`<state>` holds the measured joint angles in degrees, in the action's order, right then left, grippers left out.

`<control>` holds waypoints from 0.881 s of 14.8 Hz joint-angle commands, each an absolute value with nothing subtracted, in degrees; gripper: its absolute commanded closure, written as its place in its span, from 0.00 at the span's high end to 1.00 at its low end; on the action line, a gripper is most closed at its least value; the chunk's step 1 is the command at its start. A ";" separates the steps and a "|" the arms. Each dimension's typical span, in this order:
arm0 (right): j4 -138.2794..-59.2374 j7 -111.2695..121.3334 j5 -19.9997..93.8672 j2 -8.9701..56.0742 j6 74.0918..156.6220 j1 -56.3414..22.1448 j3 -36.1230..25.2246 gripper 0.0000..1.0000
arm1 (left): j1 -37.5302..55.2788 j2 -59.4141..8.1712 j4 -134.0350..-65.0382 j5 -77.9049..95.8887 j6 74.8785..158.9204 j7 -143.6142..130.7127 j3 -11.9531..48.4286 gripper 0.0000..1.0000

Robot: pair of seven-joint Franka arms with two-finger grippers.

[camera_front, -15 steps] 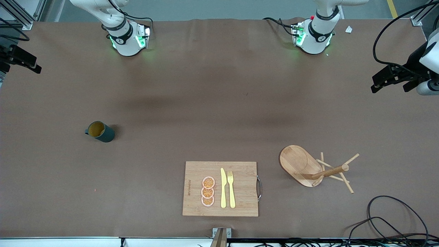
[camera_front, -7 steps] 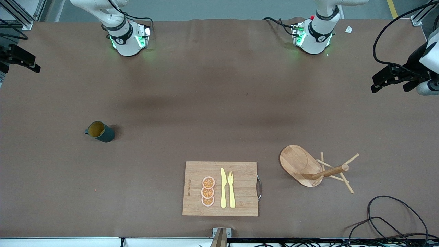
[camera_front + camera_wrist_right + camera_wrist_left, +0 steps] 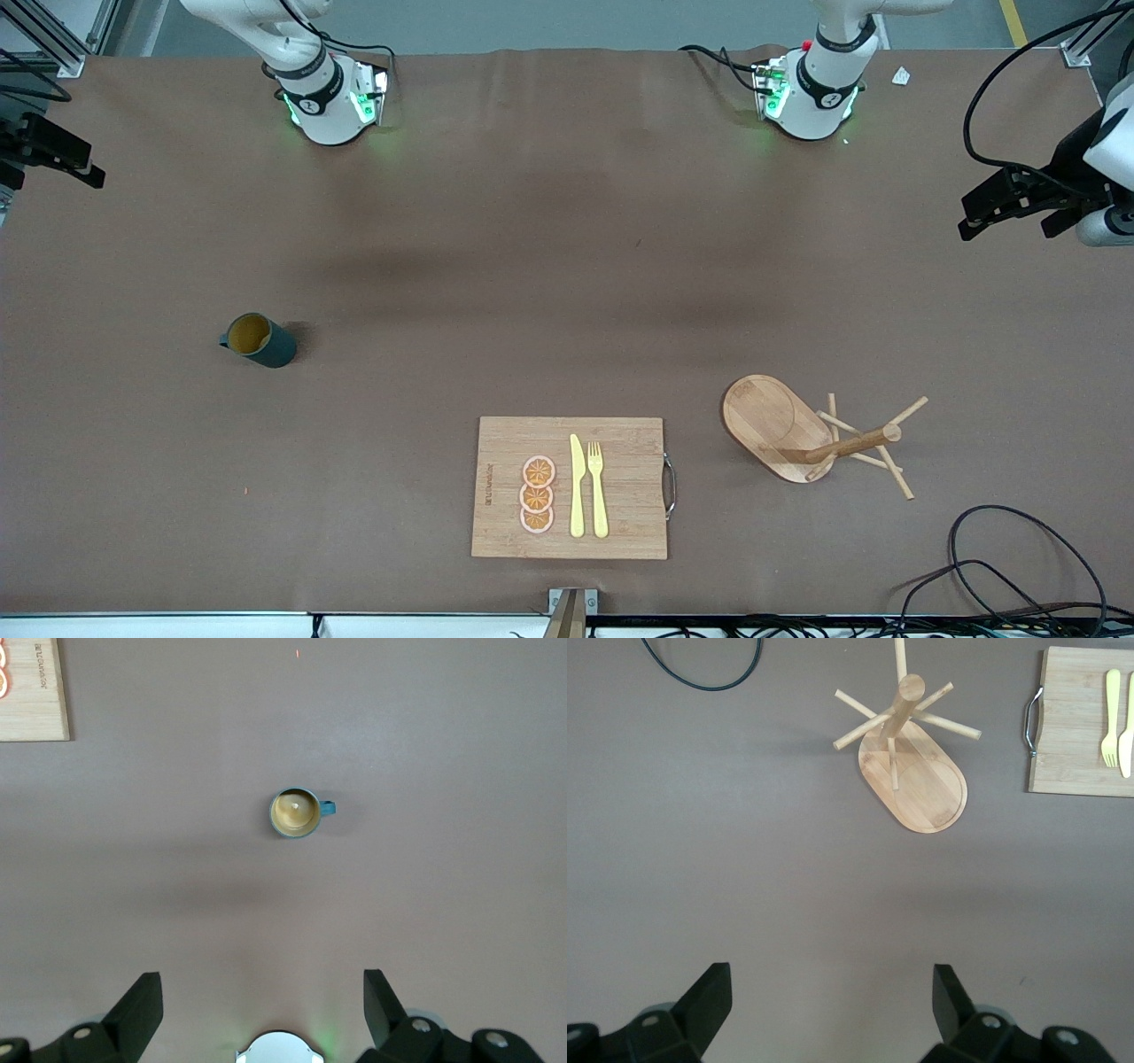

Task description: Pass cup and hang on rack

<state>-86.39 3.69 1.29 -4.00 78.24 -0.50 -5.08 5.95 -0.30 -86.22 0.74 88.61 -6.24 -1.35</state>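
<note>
From the front, the brown worktop [image 3: 567, 266] carries the cup [image 3: 259, 340] standing upright toward the right arm's end, and the rack [image 3: 802, 434] standing toward the left arm's end, with a bamboo cutting board [image 3: 570, 487] between them and nearer the camera — orange slices [image 3: 537, 495], a yellow knife [image 3: 577, 486] and a fork [image 3: 598, 489] lie on it. Both claws show there, at the edges. In the left wrist view the left claw [image 3: 831, 1001] hangs high over bare worktop, fingers [image 3: 709, 992] spread wide, holding nothing; the rack is well apart. In the right wrist view the right claw [image 3: 261, 1005] likewise hangs spread and empty — the cup sits far off, mustard inside showing, untouched.
</note>
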 commanded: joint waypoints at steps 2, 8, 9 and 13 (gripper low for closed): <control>-86.57 3.96 1.23 -4.57 78.31 -0.44 -5.27 1.00 | 5.89 -0.79 -85.08 1.14 87.71 -5.71 -1.58 1.00; -86.31 4.22 2.02 0.69 81.10 -0.26 -5.27 1.00 | 5.89 -0.79 -85.08 1.14 87.71 -5.63 -1.58 1.00; -86.31 4.31 2.02 2.01 82.69 -0.18 -5.27 1.00 | 5.89 -0.79 -85.08 1.14 87.71 -5.63 -1.58 1.00; -87.01 12.61 2.02 5.62 85.51 -0.26 -5.27 1.00 | 5.89 -0.79 -85.17 1.14 87.71 -5.54 -1.67 1.00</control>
